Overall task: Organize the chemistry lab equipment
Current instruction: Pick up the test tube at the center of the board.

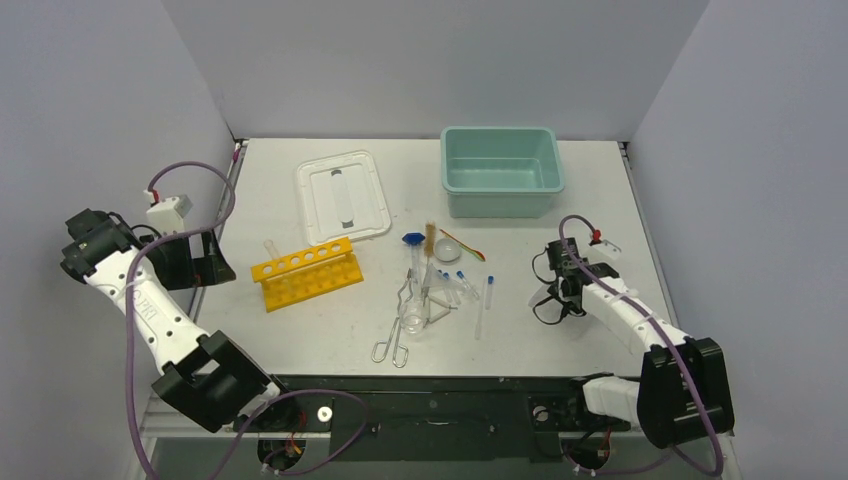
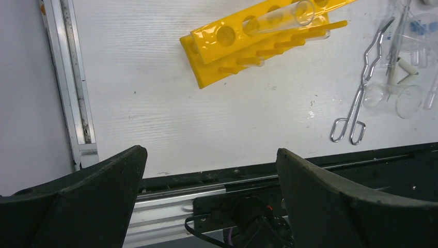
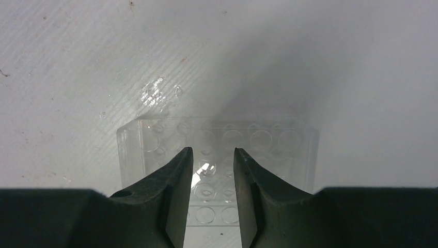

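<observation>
The yellow holed rack (image 1: 305, 272) (image 2: 248, 41) lies left of centre with a clear glass tube (image 2: 281, 18) standing in one of its holes. Metal tongs (image 1: 398, 325) (image 2: 361, 88), a glass beaker (image 1: 413, 322) (image 2: 392, 98), a tan-bristled brush (image 1: 431, 240), a round dish (image 1: 447, 250) and blue-capped vials (image 1: 465, 285) are clustered mid-table. My left gripper (image 1: 205, 262) (image 2: 209, 155) hangs wide open and empty at the far left. My right gripper (image 1: 556, 295) (image 3: 213, 152) stands right of the cluster over a clear plastic holed rack (image 3: 268, 139), with a narrow gap between its jaws.
A teal tub (image 1: 500, 131) stands at the back, right of centre. A white lid (image 1: 342, 195) lies to its left, behind the yellow rack. The black rail of the arm bases (image 2: 320, 170) runs along the near table edge.
</observation>
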